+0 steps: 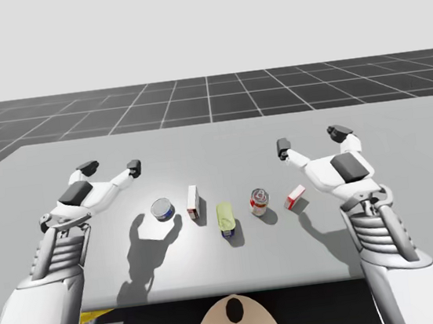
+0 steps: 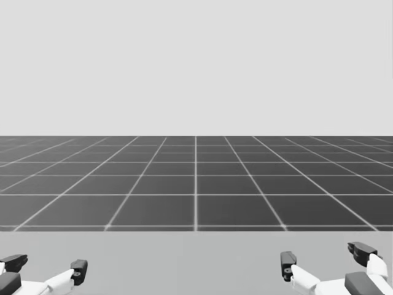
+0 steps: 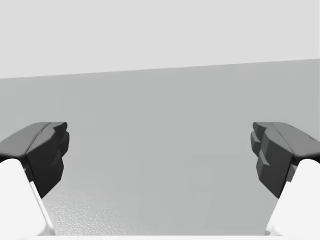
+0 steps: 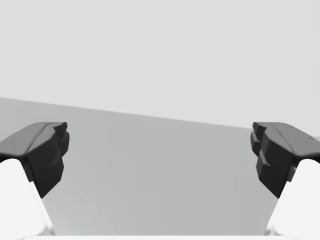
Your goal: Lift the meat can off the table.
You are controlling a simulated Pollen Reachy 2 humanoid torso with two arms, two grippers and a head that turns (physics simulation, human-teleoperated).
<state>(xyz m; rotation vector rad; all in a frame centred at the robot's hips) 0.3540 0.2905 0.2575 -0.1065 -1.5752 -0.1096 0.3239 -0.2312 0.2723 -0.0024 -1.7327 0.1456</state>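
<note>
Left gripper (image 1: 111, 169) and right gripper (image 1: 311, 140) hover open and empty.
The yellow-green meat can (image 1: 225, 218) lies mid-row on the bench (image 1: 215, 150), between them, so either arm can likely reach it.

Bench (image 1: 214, 142): broad, flat, matte light-grey top, a trapezoid in the high view, far edge straight against the floor. In the left wrist view its closest stretch has a fine speckled grain. Floor (image 1: 208, 96): dark grey, nearly black, ruled by thin pale lines into square tiles that run back to a level horizon. Backdrop (image 1: 199, 22): plain pale grey above the horizon, uniform across every view. Light: bright and directional. Soft-edged shadows (image 1: 152, 249) on the bench top fall toward its near edge and slightly to the high view's right.
</note>
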